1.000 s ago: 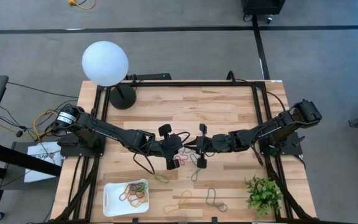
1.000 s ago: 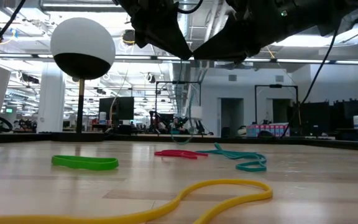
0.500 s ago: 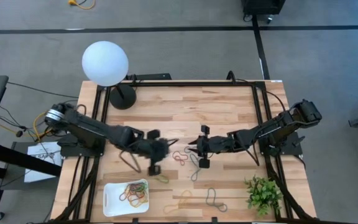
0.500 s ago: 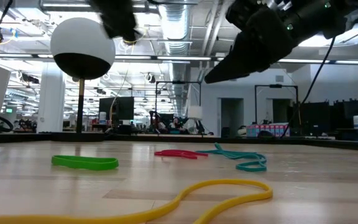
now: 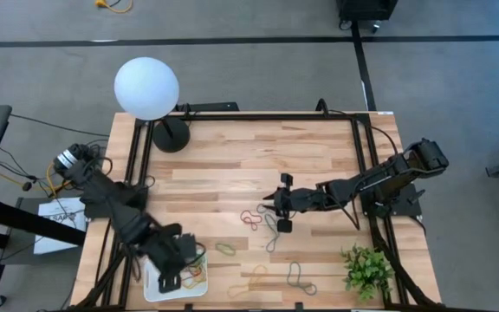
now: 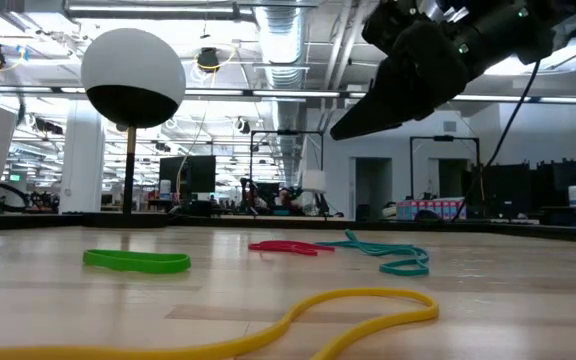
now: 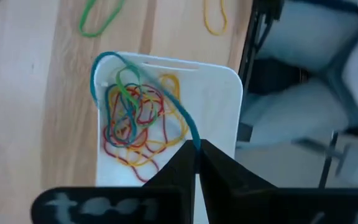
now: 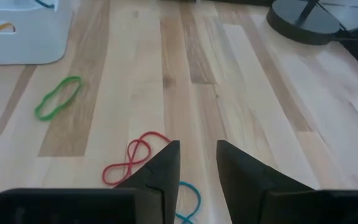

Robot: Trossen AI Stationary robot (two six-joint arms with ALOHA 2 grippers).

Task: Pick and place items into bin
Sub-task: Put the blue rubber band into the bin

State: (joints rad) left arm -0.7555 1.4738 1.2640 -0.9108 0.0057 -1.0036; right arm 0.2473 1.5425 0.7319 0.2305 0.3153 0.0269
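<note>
My left gripper [image 7: 196, 150] [image 5: 177, 267] is above the white bin [image 7: 219, 102] [image 5: 156, 279] at the table's near left, shut on a teal rubber band [image 7: 143, 70]. Inside the bin is a tangle of red, yellow and green bands [image 7: 132, 127]. My right gripper [image 8: 197, 158] [image 5: 275, 209] hovers open over mid-table, above a red band [image 8: 132, 158] [image 5: 249, 218] and a teal band [image 8: 190, 202] [image 6: 388, 255] lying flat. A green band [image 5: 224, 249] [image 8: 58, 98], a yellow band [image 5: 251, 279] [image 6: 348, 305] and a grey band [image 5: 298, 276] also lie flat on the wood. My left gripper pinches the teal band between its two fingertips at one end of the loop [image 7: 190, 138], coming from above. The loop trails out below the fingers over the bin's pile, its other end [image 7: 97, 65] near the bin's rim. I cannot tell whether it touches the pile.
A white globe lamp [image 5: 147, 87] stands on a dark base [image 5: 171, 135] at the far left corner. A green leafy plant [image 5: 366, 270] sits at the near right corner. Bare wood lies across the far half of the table [image 5: 258, 152].
My left gripper has swung from mid-table, close to the right gripper, toward the near left edge and now stands over the bin, carrying the teal band with it. The bands on the table have not moved.
</note>
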